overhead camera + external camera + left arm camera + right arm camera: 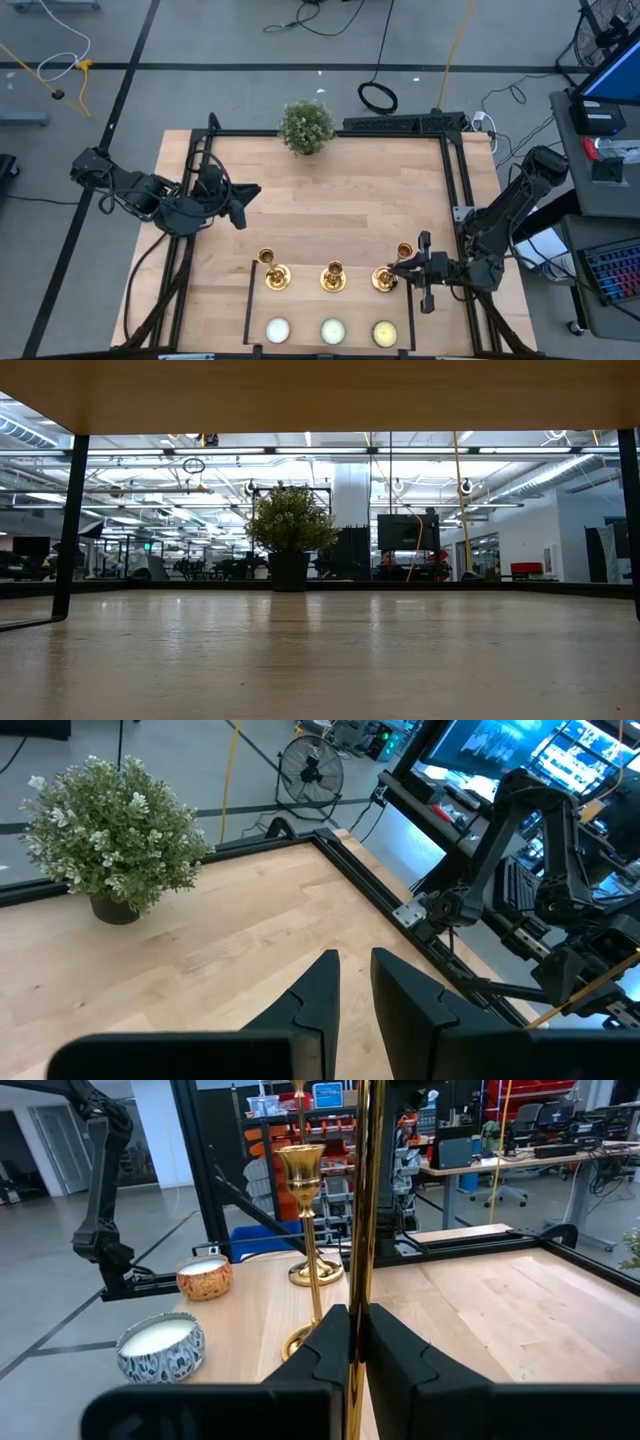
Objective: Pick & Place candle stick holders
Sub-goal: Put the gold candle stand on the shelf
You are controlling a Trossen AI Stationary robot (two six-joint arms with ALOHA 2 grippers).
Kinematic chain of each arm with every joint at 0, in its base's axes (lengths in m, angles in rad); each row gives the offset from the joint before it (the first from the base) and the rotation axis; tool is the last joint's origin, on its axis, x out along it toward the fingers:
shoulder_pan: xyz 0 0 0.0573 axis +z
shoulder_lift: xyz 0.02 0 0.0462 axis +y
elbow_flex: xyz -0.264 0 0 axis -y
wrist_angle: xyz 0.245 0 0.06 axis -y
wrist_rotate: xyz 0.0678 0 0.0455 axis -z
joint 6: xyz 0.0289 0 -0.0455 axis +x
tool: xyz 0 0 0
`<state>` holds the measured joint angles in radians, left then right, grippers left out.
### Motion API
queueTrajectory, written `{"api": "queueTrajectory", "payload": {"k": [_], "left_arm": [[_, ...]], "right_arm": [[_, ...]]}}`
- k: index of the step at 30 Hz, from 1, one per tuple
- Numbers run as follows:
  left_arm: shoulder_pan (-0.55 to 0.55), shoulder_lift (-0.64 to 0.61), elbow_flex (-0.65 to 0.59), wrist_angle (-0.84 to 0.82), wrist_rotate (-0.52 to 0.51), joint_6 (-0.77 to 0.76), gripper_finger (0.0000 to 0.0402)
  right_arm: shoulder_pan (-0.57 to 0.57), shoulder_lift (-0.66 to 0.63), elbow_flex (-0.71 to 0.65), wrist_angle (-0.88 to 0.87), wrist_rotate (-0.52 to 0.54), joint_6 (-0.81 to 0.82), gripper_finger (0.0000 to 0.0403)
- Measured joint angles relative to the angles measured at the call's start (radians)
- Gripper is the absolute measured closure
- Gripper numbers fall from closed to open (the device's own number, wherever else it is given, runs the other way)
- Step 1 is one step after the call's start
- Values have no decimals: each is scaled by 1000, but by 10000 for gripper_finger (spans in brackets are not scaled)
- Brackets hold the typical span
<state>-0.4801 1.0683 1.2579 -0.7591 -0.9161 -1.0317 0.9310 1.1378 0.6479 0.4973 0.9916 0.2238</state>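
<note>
Three polished brass candle stick holders (332, 277), each with a round flared base, thin stem and small cup, stand in a row toward six o'clock on a raised wooden shelf above the pale wood-plank table (330, 200), with three round tealight candles (331, 331) lined up just below them. The right gripper (400, 268) reaches in level from three o'clock, its dark fingers (330, 1342) pinched tight on the thin stem of the rightmost holder (385, 279). The left gripper (250, 192) rests at nine o'clock with a narrow gap between its fingers (318, 988), holding nothing. A bushy potted plant (306, 126) sits at twelve o'clock. Cables trail over the grey floor.
</note>
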Motion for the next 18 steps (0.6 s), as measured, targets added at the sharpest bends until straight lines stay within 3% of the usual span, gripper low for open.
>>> {"api": "queueTrajectory", "payload": {"k": [18], "left_arm": [[0, 0, 0, 0, -1, -10, 337]], "right_arm": [[9, 4, 0, 1, -2, 0, 388]]}}
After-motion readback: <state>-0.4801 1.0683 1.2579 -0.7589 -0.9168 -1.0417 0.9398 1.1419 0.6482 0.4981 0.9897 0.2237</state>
